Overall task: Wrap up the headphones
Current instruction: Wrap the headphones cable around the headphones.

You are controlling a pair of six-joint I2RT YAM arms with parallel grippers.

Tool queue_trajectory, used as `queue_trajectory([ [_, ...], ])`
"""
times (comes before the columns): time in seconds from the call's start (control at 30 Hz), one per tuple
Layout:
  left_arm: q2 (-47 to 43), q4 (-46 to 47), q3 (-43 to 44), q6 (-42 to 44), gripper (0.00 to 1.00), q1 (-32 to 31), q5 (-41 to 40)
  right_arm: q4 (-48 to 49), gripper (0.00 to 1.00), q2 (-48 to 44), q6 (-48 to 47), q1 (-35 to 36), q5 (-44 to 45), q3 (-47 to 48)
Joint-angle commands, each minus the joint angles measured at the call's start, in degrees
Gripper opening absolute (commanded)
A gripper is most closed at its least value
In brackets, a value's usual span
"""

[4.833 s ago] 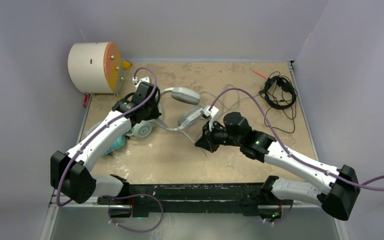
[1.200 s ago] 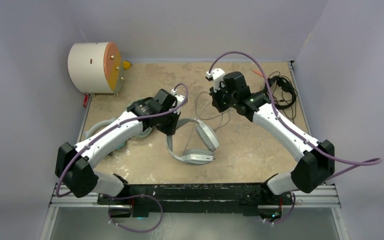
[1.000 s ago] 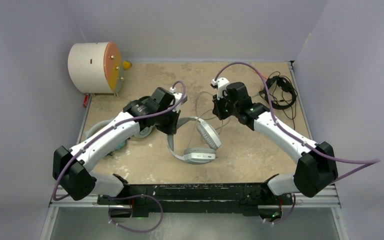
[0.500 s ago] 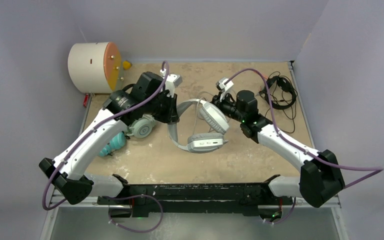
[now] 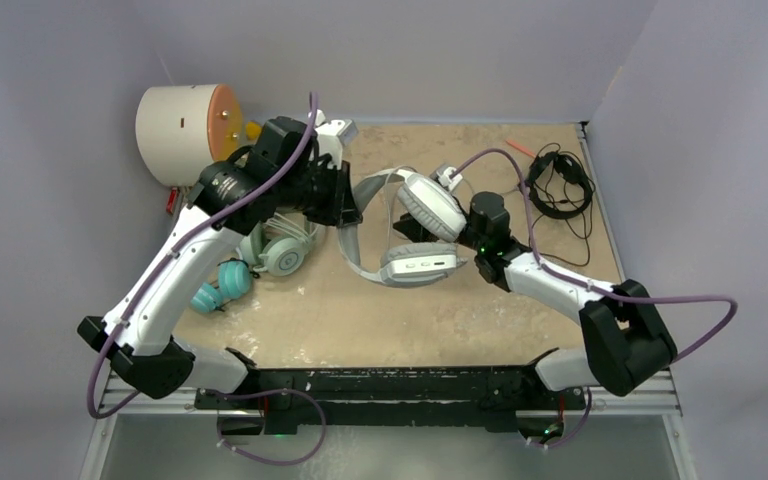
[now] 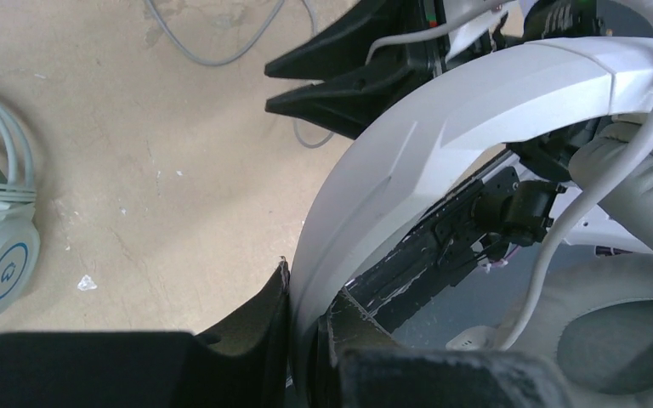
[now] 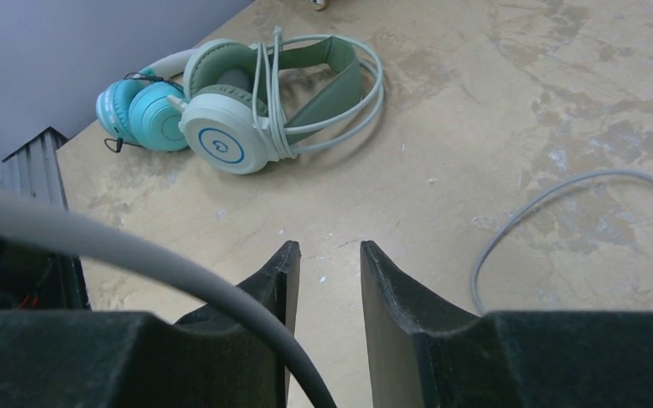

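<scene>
Left tool point(image 6: 308, 299) pinches band of large white-and-grey over-ear headphones point(image 5: 422, 218). Right tool point(image 7: 330, 255), at their 3 o'clock, narrowly parted, empty: best catch grey cable point(image 7: 76, 228), wind snugly round band.

Four corded headsets are in view: one white-and-grey over-ear headset point(image 5: 428, 205), one mint-green headset point(image 5: 282, 250), one small teal headset point(image 5: 222, 285) and one thin black headset point(image 5: 558, 185). There is one cream drum with an orange face point(image 5: 180, 122). Two robot arms are present, the left arm point(image 5: 175, 265) and the right arm point(image 5: 550, 285).
</scene>
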Motion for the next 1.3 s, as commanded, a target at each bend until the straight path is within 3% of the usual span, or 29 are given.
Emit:
queue_trajectory([
  [0.0, 1.1, 1.3, 3.9, -3.0, 0.0, 3.0, 3.8, 9.4, 0.36, -0.7, 3.0, -0.3, -2.0, -4.0],
  [0.07, 1.1, 2.7, 2.7, -2.9, 0.0, 6.8, 7.2, 9.6, 0.34, -1.4, 3.0, -0.2, -2.4, -5.6],
  [0.13, 0.9, 4.7, 1.1, -3.2, 0.0, 10.2, 10.2, 10.1, 0.27, -2.0, 3.6, -0.2, -3.4, -7.5],
  [0.27, 1.8, 6.8, 1.2, -3.1, 0.0, 12.5, 10.8, 15.5, 0.22, -2.3, 6.7, 1.2, -6.1, -13.1],
  [0.47, 4.2, 10.1, 2.1, -4.8, 0.0, 16.3, 12.8, 13.3, 0.14, -2.6, 3.2, 13.3, -4.9, -13.9],
  [0.63, 5.2, 11.9, 2.1, -6.2, 0.0, 18.0, 15.1, 14.5, 0.25, -4.2, 2.8, 18.3, -1.4, -15.4],
  [0.8, 4.8, 11.7, 2.0, -5.8, 0.0, 18.0, 16.6, 15.6, 0.46, -5.9, 3.4, 17.7, 8.6, -17.3],
  [0.97, 3.8, 10.1, 2.1, -5.2, 0.0, 18.0, 16.3, 13.1, 0.47, -5.4, 2.9, 14.3, 12.3, -14.0],
  [1.07, 3.3, 9.6, 2.3, -5.1, 0.0, 18.0, 16.4, 13.5, 0.55, -4.1, 6.1, 9.8, 12.5, -13.0],
  [1.17, 2.8, 9.0, 2.1, -4.6, 0.0, 18.0, 16.0, 11.7, 0.68, -3.0, 8.3, 6.4, 16.7, -11.5],
  [1.27, 1.9, 9.4, 1.3, -4.6, 0.0, 18.0, 15.7, 7.3, 0.9, -1.5, 5.7, 6.2, 21.8, -8.7],
])
